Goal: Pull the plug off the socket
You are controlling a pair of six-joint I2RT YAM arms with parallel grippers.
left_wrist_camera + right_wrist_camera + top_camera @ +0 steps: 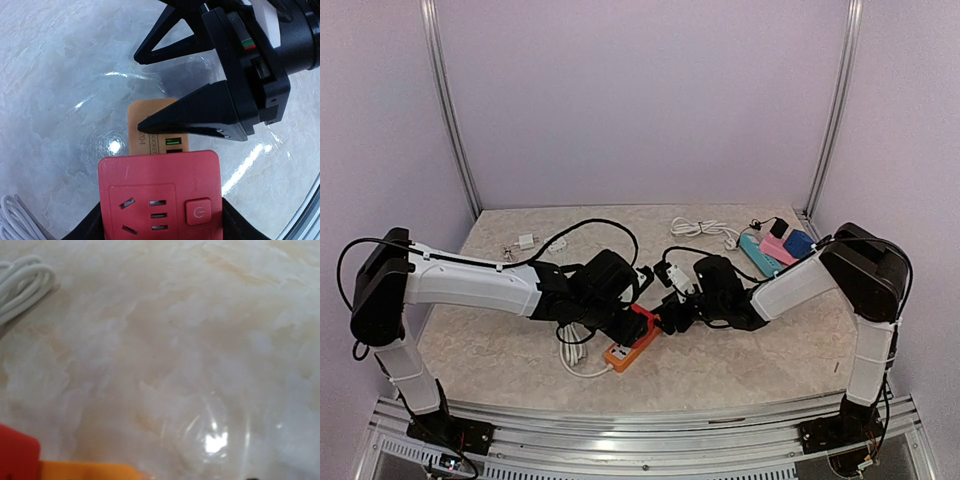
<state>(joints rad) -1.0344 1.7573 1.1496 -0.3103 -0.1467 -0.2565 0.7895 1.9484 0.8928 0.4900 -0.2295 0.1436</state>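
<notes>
Orange power strip [632,342], w/ a separate red plug block on it, lies lower centre of the top view on the bench [520,350], between the two arms. Left-wrist view: red face fills bottom centre, showing one socket [150,216] w/ all holes empty and a power button [198,212] to its right. The orange end w/ USB ports [172,142] projects toward mid-frame. Left jaws: part-open, dark fingers [90,227] set against both long sides of the red block, i.e. clamped on the plug. Right jaws: wide apart, empty. Their black wedge fingers [200,112] enter from upper right, the lower one over the orange end (contact unclear), the upper one above bare bench. Plug: the red block itself, w/ nothing seated in its own visible socket. It is held in the left jaws, at the strip. White coiled cable [22,285]: upper left of the right-wrist view, apart from the strip. Handling (est.): plug = small, rigid, light, glossy plastic, held by pin friction only. Grip the body across its flat sides and pull straight along the pins w/o rocking. Strip is light and likely to lift or skid unless held down.
</notes>
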